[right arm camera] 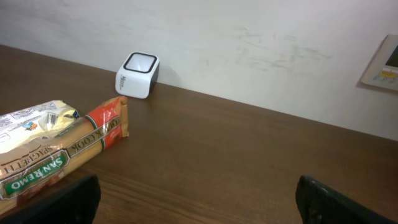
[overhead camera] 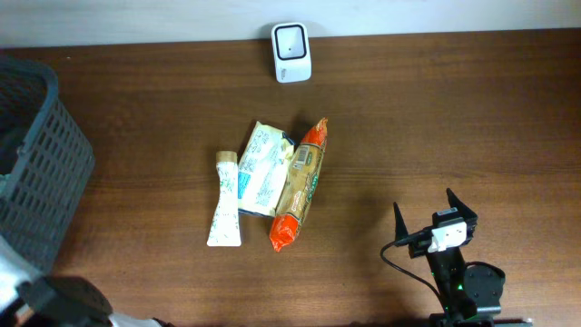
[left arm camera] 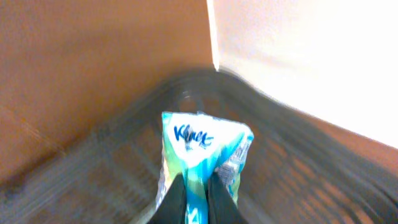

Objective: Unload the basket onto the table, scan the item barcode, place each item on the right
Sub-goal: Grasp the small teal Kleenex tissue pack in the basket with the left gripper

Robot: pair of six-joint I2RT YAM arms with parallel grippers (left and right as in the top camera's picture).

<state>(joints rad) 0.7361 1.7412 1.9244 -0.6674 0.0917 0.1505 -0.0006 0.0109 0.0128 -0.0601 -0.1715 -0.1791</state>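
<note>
Far left of the scanner (overhead camera: 291, 53), high above the grey mesh basket (overhead camera: 45, 163), the left gripper (left arm camera: 198, 182) has its fingers pinched on the lower edge of a blue-and-white packet (left arm camera: 200, 144). That wrist view is smeared, so the grip seems firm rather than certain. The packet stands upright, with dark script near its top. Nearer than the scanner, mid-table, lie a white tube (overhead camera: 225, 211), a pale pouch (overhead camera: 261, 169) and a spaghetti pack (overhead camera: 300, 186), the last two touching. Right of the scanner, toward the near edge of the table (overhead camera: 508, 136), the right gripper (overhead camera: 425, 207) has its fingers spread wide, holding nothing.
</note>
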